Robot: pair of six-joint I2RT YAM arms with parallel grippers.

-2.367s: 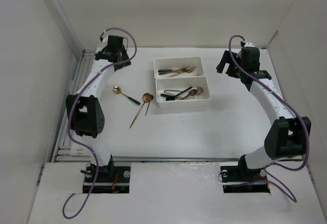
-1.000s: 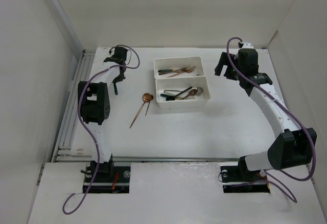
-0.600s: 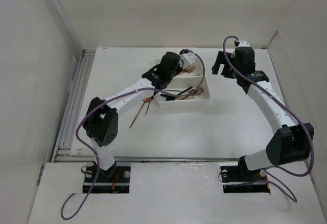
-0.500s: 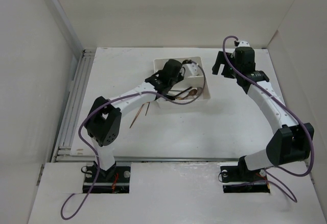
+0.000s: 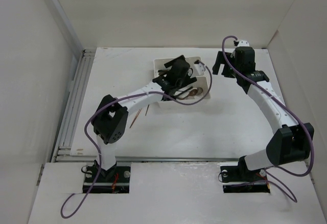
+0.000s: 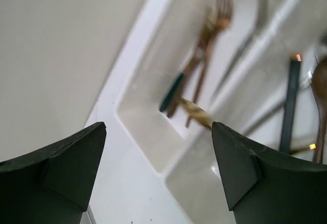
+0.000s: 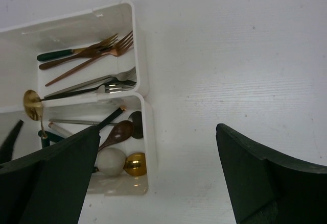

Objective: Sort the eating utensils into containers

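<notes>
Two white bins stand side by side: the far bin holds several forks, and the near bin holds several spoons. My left gripper hovers over the bins, jaws wide open and empty. A gold spoon with a dark green handle is over the rim shared by the two bins, blurred. My right gripper is open and empty above the table, just right of the bins. Copper utensils lie on the table left of the near bin.
White walls enclose the table on the left, back and right. A metal rail runs along the left edge. My left arm stretches across the table over the loose copper utensils.
My left arm has swung from the table's left side to above the bins, and the gold spoon has left the table. My right gripper has shifted slightly to the left.
</notes>
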